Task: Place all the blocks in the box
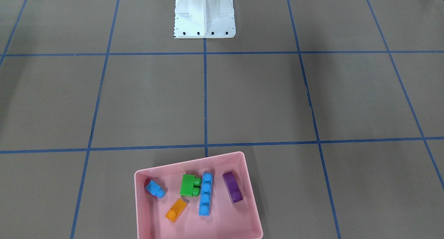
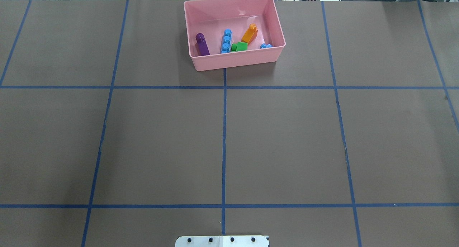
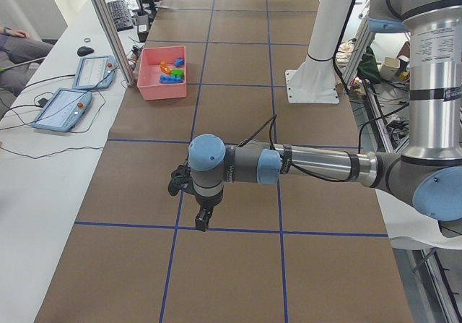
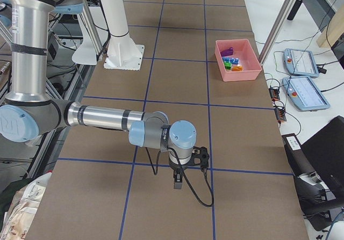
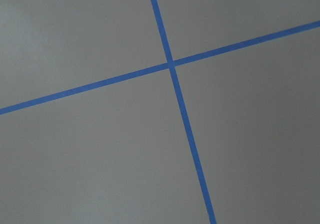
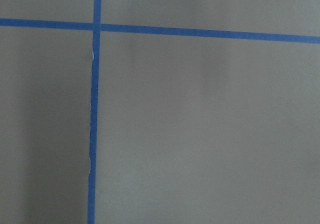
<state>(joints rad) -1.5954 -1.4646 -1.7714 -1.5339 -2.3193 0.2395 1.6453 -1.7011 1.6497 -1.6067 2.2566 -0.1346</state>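
All five blocks lie in the pink box (image 1: 190,161) - the orange block (image 1: 176,210), green block (image 1: 189,185), purple block (image 1: 232,187), small blue block (image 1: 155,189) and long blue block (image 1: 206,194). The box is far from the left gripper (image 3: 202,224) and the right gripper (image 4: 178,184) - both are holding nothing, though I cannot tell if they are open.

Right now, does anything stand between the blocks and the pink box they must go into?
Nothing visible does. The orange block, small blue block, long blue block, purple block and green block already lie inside the box.
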